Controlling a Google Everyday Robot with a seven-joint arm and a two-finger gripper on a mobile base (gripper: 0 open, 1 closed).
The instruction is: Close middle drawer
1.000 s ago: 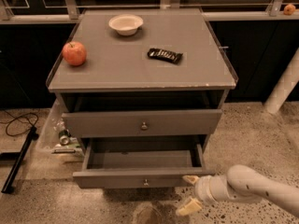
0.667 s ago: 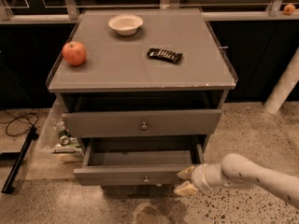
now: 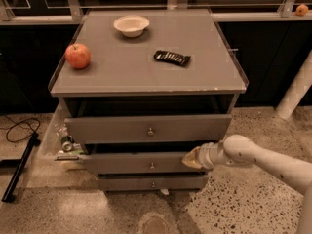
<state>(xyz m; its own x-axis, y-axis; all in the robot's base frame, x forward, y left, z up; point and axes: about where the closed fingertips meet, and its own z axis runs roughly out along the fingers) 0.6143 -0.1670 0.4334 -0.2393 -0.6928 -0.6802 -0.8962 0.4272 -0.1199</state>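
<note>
Floor [image 3: 234, 208]: speckled stone in front of and to the right of the cabinet [image 3: 146, 79], nearest to you.
Lowest drawer [image 3: 126, 183]: at the foot of the cabinet, with the narrowest front of the three and a small knob at its centre.
Gripper [image 3: 191, 159]: your gripper is at the right end of the cabinet's second drawer front, touching it or very nearly so.
Grip state: you cannot tell from this view whether it is spread or closed, and nothing is visibly held in it.
Arm [image 3: 263, 157]: pale and rounded, it reaches in from the right of the cabinet, low, at the height of the second drawer.
Middle drawer [image 3: 122, 163]: second of three in the cabinet, with a flat grey front. A dark strip shows between its front and the drawer above.
Knob [image 3: 152, 165]: small round metal, at the centre of the middle drawer front, left of the gripper and apart from it.
Top drawer [image 3: 112, 129]: uppermost in the cabinet and pulled out, its front well forward of the cabinet's top edge.
Clutter [image 3: 66, 143]: cans and oddments just beside the cabinet's left side, on the floor.
Black stand [image 3: 19, 167]: on the floor, well left of the cabinet.
Cable [image 3: 17, 128]: lies loose on the floor beyond the stand.
White post [image 3: 295, 94]: leans well right of the cabinet.
Snack bar [image 3: 171, 57]: dark wrapper, on the cabinet top, right of centre.
Apple [image 3: 78, 56]: red, on the cabinet top near its left edge.
Bowl [image 3: 131, 25]: white, on the cabinet top toward its far edge.
</note>
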